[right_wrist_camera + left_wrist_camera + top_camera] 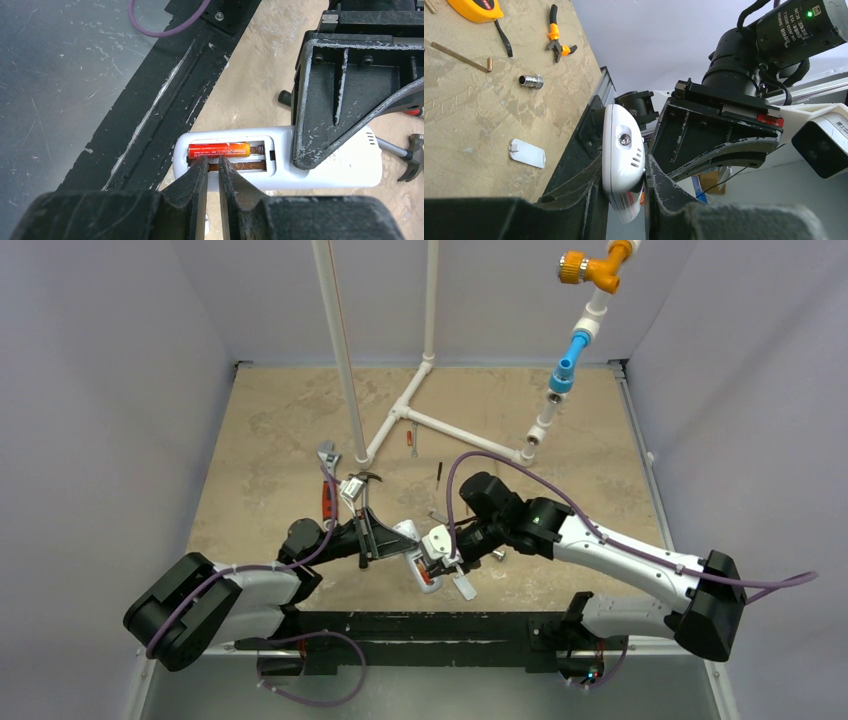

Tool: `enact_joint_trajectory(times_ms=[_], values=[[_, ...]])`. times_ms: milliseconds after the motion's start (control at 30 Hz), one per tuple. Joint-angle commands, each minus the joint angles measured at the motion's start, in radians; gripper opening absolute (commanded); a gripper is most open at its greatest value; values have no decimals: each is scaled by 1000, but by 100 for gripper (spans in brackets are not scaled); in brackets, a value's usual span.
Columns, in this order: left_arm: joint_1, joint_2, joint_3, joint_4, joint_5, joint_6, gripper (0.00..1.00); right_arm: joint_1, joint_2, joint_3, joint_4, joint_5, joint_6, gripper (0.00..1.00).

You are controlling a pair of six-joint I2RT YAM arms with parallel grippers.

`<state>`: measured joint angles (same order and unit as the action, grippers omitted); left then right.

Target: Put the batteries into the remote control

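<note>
My left gripper (624, 172) is shut on the white remote control (623, 150) and holds it roughly flat above the table, just behind the front rail. In the right wrist view the remote's (325, 167) plain back faces me with its recess open. One orange-red battery (218, 149) lies in the far slot. A second, darker-looking battery (246, 165) lies in the near slot. My right gripper (213, 162) has its jaws almost together, tips resting at the near slot's left end on that battery. From above, both grippers meet at the remote (418, 550).
The white battery cover (526, 152) lies on the table near the front edge. A socket (530, 80), hex key (461, 57), pliers (556, 37) and orange tape measure (474, 9) lie beyond it. A wrench (327, 480), hammer (362, 483) and white pipe frame (440, 425) stand behind.
</note>
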<state>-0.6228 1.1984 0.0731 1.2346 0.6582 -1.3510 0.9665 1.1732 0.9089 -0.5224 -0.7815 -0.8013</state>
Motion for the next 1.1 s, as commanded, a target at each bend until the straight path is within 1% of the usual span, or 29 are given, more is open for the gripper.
enact_joint_trajectory(times_ms=[0, 300, 467, 500, 533, 667, 767, 833, 1000, 1067], values=[[-8, 5, 24, 93, 3, -5, 0, -3, 8, 8, 19, -35, 15, 12], [-9, 10, 24, 99, 3, -5, 0, -3, 5, 3, 36, -35, 27, 12], [-11, 9, 21, 105, 6, -8, 0, -3, -21, 1, 37, -8, 18, 12], [-12, 9, 21, 109, 7, -9, 0, -3, -28, 0, 36, 0, 16, 13], [-11, 9, 19, 112, 10, -12, 0, -3, -35, -2, 36, 5, 16, 17], [-11, 5, 16, 118, 25, -29, 0, -12, -57, -8, 47, 8, 29, 35], [-11, -3, 13, 104, 34, -30, 0, -28, -72, -4, 56, -29, 49, 44], [-11, -10, 11, 97, 35, -31, 0, -31, -79, 0, 59, -52, 58, 47], [-11, -33, 11, 78, 26, -32, 0, -34, -79, -10, 68, -95, 65, 49], [-11, -46, 12, 67, 22, -34, 0, -34, -95, -44, 128, -119, 83, 49]])
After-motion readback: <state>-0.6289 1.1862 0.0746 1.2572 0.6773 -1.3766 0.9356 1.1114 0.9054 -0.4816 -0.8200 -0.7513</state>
